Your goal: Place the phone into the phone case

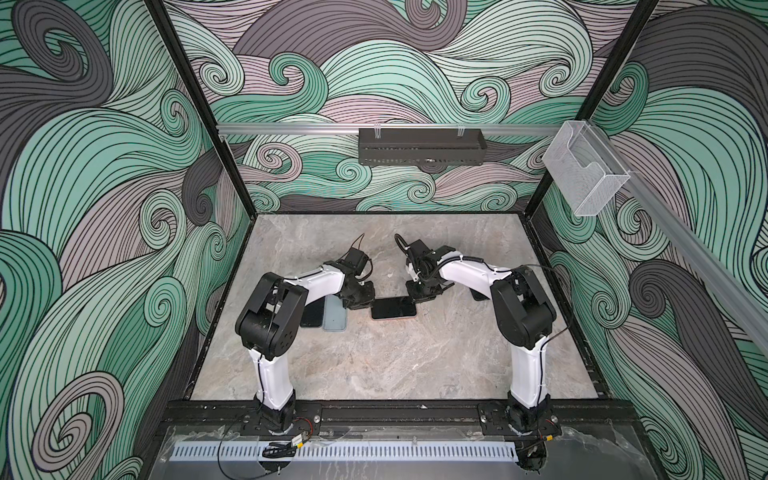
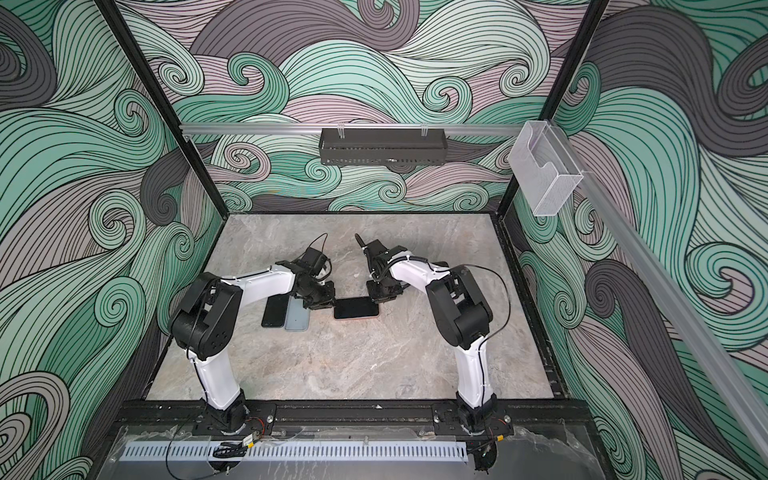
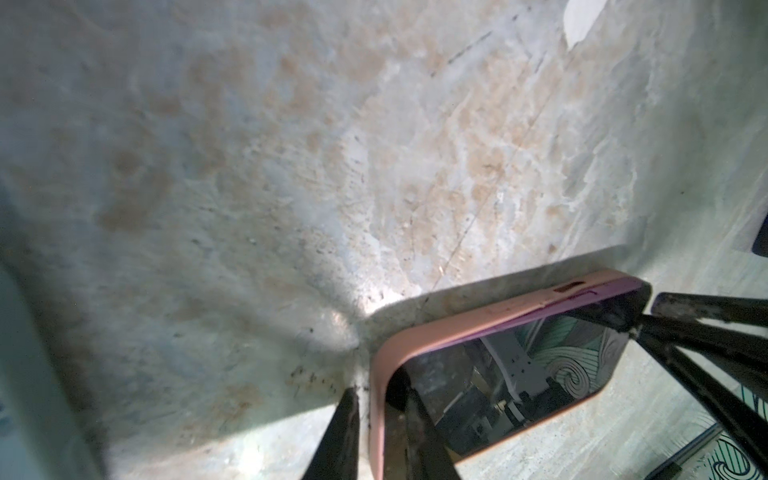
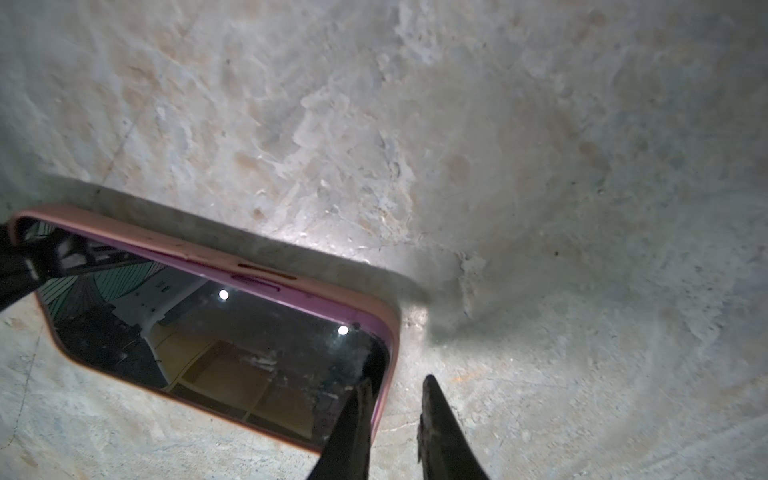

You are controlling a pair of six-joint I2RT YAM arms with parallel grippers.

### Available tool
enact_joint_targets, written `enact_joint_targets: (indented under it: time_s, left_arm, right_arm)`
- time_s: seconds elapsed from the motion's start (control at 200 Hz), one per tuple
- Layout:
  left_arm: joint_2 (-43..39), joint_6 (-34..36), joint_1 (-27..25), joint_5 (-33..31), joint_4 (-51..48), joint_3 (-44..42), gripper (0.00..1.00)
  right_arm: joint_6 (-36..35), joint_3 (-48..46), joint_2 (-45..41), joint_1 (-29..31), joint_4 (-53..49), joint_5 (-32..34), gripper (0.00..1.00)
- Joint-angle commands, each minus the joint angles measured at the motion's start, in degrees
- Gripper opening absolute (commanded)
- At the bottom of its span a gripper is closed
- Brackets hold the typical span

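Beneath the jaws I see a grey marbled tabletop (image 1: 374, 365), scuffed, with a bright patch (image 4: 419, 316) of light close beside them. Well beyond the jaws rise swirling green-and-mauve wave walls (image 2: 83, 187). There a silver rail (image 1: 291, 127) carries a black perforated tray (image 1: 422, 147), and a white wire-mesh holder (image 1: 582, 174) hangs high to their right.

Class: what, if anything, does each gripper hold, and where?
Apparently nothing: left gripper and right gripper each straddle an end rim of the pink case, outer finger clear.
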Motion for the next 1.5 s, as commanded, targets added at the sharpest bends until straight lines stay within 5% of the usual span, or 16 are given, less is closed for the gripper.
enact_joint_targets:
  time_s: [0.0, 0.931, 1.496]
  left_arm:
    - [0.9, 0.8, 0.4, -0.7, -0.9, 0.1, 0.22]
    - [1.7, 1.2, 0.4, -0.7, -0.8, -0.5, 0.15]
    - [0.8, 1.7, 0.4, -0.8, -1.3, -0.4, 0.15]
  right_arm:
    - [0.4, -1.0, 1.5, 0.0, 0.3, 0.3, 0.23]
    - [0.2, 5.1, 10.6, 1.5, -8.0, 8.7, 0.19]
    - [4.2, -3.8, 13.5, 4.0, -4.8, 6.1, 0.18]
